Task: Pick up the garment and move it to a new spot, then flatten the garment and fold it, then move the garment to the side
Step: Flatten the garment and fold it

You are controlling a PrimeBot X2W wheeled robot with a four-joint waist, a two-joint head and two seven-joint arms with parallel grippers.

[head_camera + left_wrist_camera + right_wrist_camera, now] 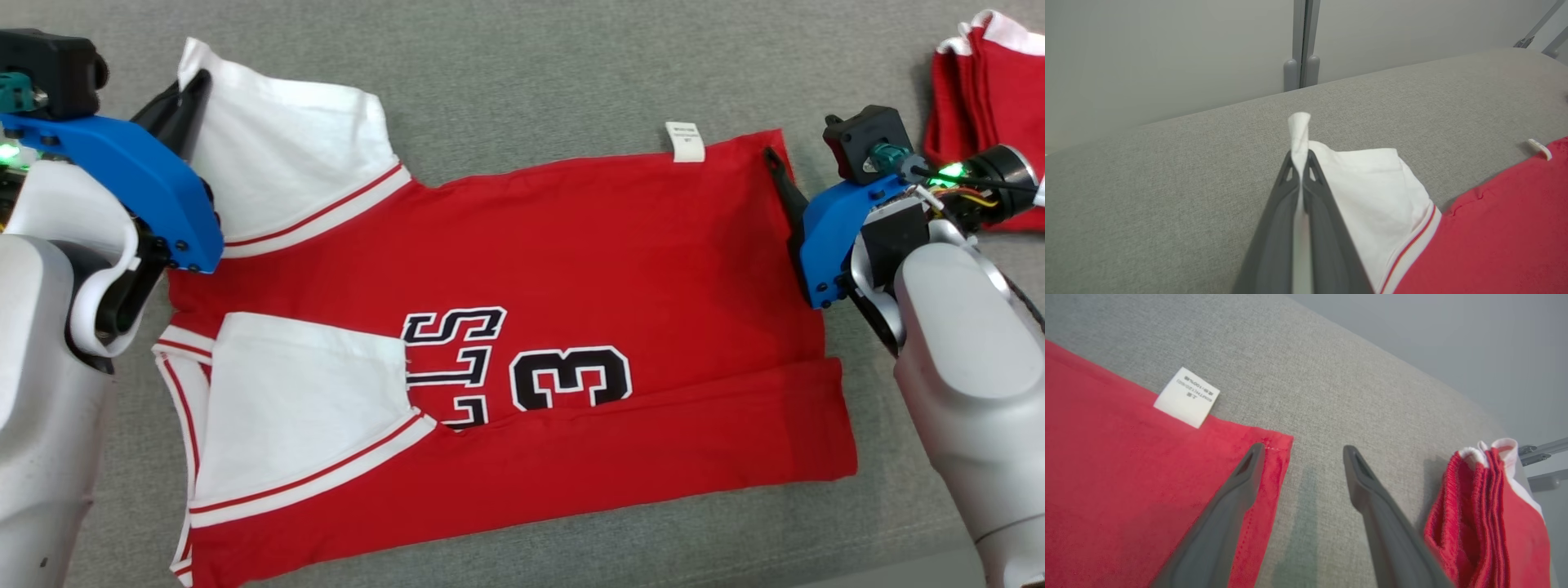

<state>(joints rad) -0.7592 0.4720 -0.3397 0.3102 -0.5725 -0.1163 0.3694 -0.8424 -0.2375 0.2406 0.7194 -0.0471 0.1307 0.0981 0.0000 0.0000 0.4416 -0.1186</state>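
The red garment lies spread across the grey worktop, one half folded up over its number. The left gripper is clamped tight on the tip of the garment's far white sleeve. The right gripper stands wide open and holds nothing. One of its fingers is over the garment's far hem corner and the other over bare worktop, beside a folded red pile.
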